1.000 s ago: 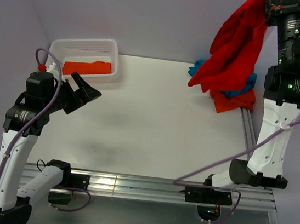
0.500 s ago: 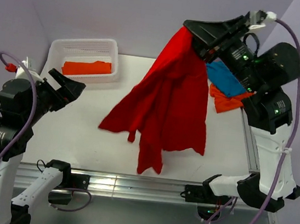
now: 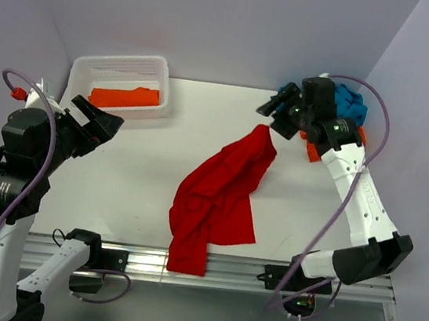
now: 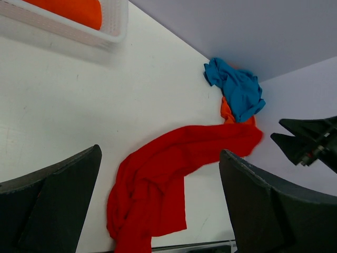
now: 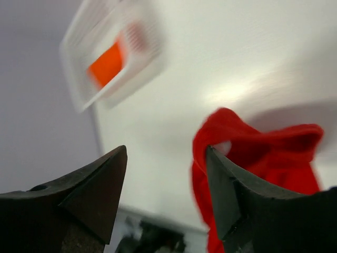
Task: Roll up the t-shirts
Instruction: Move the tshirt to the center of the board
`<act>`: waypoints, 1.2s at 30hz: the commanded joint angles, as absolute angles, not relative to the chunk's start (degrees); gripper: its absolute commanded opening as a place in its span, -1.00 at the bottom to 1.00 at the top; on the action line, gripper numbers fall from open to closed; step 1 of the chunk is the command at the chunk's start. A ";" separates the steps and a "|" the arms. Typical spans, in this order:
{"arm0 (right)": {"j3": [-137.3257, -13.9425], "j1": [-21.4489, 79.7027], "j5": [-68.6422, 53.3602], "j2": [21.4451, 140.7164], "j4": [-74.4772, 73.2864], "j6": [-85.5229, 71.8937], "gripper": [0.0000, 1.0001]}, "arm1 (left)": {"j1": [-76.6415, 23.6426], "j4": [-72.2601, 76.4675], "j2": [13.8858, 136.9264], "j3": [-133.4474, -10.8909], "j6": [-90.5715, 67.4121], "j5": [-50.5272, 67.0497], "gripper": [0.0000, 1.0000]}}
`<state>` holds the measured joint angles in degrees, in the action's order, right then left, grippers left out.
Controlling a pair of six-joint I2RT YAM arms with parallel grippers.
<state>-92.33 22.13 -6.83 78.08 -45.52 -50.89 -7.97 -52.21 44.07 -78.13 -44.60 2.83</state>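
Red t-shirt (image 3: 217, 200): bunched lengthwise on the table (image 3: 158, 169), well right of the basket (image 3: 84, 72), nearer the front. Right gripper (image 3: 272, 113): jaws spread, empty, level with the basket. Left gripper (image 3: 100, 126): spread, beside the basket. Recommended: pull the shirt flat and square before rolling.

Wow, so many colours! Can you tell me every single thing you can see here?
red t-shirt: one, bright red, crumpled across the middle of the table, reaching the near rail
orange t-shirt: one, orange, inside the basket
second orange t-shirt: one, orange, far right corner, under the teal one
teal t-shirt: one, teal blue, bunched on top in the far right corner
basket: one, white, far left corner
table: one, white
rail: one, silver, along the near edge
left claw: one, black, open, empty, raised at the left
right claw: one, black, open, empty, above the red t-shirt's far end
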 commanded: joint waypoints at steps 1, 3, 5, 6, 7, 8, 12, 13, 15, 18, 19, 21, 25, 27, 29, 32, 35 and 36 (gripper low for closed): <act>-88.08 13.03 2.72 79.60 -43.42 -45.97 0.35 | -8.09 -50.11 45.35 -78.05 -43.50 5.88 0.99; -91.03 8.71 3.24 84.00 -45.33 -43.08 0.39 | -8.17 -48.70 46.31 -75.16 -44.38 10.69 0.99; -95.51 8.61 2.12 92.43 -52.51 -41.06 0.42 | -8.09 -46.15 46.84 -71.13 -45.26 13.70 0.99; -98.58 9.14 1.50 94.90 -54.99 -40.61 0.42 | -8.17 -44.84 47.11 -69.54 -45.61 14.67 0.99; -99.05 9.49 0.45 97.88 -56.59 -40.26 0.41 | -8.17 -43.35 47.20 -68.04 -45.62 15.98 0.99; -98.88 10.01 0.27 98.61 -57.30 -39.91 0.41 | -8.26 -41.33 47.63 -65.50 -45.88 16.00 0.99; -91.26 11.34 6.83 96.59 -52.04 -42.01 0.36 | -9.83 -39.64 50.88 -61.36 -46.75 15.47 0.99; -90.45 10.47 7.29 97.20 -50.81 -42.19 0.23 | -10.37 -39.38 51.50 -60.56 -47.11 15.21 0.99; -90.87 8.36 6.86 99.74 -47.82 -41.84 -0.27 | -12.20 -37.28 52.73 -57.49 -48.51 14.24 0.99; -95.60 4.05 7.82 107.91 -49.04 -42.62 -0.50 | -15.89 -34.72 55.01 -53.80 -50.79 13.80 0.99; -96.23 2.82 9.30 110.71 -48.78 -43.15 -0.53 | -17.13 -33.76 55.80 -53.18 -51.32 13.36 0.99; -96.76 1.94 10.46 112.67 -46.33 -44.99 -0.56 | -21.24 -33.05 58.53 -52.30 -52.11 12.04 0.99; -102.99 0.44 13.79 121.87 -46.84 -47.63 -0.56 | -26.36 -31.21 62.13 -51.59 -53.87 11.86 0.99; -108.25 -0.69 14.50 125.75 -48.42 -48.86 -0.57 | -28.20 -30.59 63.45 -51.59 -54.49 12.39 0.99; -111.52 -1.84 15.29 130.77 -48.25 -50.09 -0.59 | -29.09 -30.85 65.03 -52.29 -54.23 12.39 0.99; -119.25 -2.98 17.22 136.83 -48.95 -51.94 -0.60 | -29.71 -32.07 67.23 -53.52 -52.91 12.83 0.99; -129.51 -5.35 13.29 142.37 -49.92 -55.54 -0.70 | -29.88 -32.52 69.08 -53.96 -52.12 13.62 0.99; -131.64 -6.93 12.66 144.64 -50.10 -56.59 -0.70 | -29.97 -32.52 69.60 -53.96 -52.12 13.97 0.99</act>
<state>-124.62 -3.16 12.71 140.55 -49.32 -51.83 -29.61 -33.65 68.47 -51.75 -53.12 12.73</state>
